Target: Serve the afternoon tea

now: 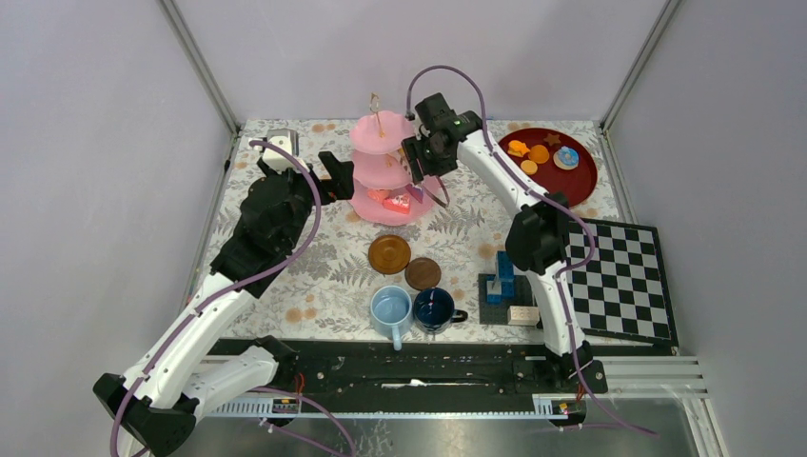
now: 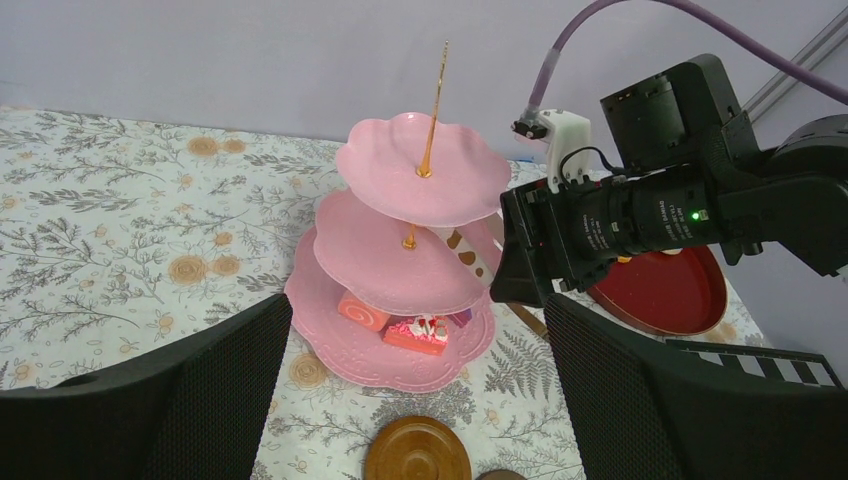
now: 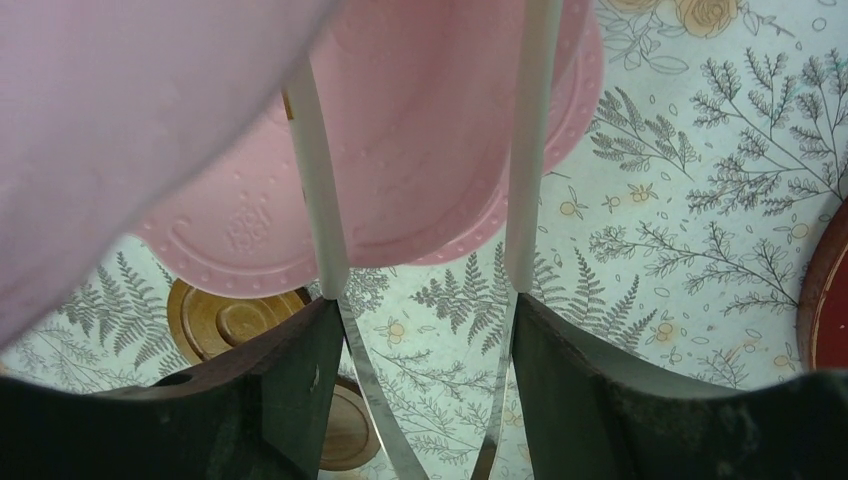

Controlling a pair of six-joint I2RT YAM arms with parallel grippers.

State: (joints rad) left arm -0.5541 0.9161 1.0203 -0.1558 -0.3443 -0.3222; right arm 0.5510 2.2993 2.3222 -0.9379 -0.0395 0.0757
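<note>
Pink stand (image 1: 384, 173) upper centre of the worktop (image 1: 324, 297) — a tool at each side.
Right tool (image 1: 417, 160) grips white tongs (image 3: 322, 200) poked between its tiers; left tool (image 1: 335, 179) gapes wide just left of it.

Left gripper (image 1: 319, 181) and right gripper (image 2: 515, 255) flank the pink stand (image 1: 366, 169); its near side is open.
</note>
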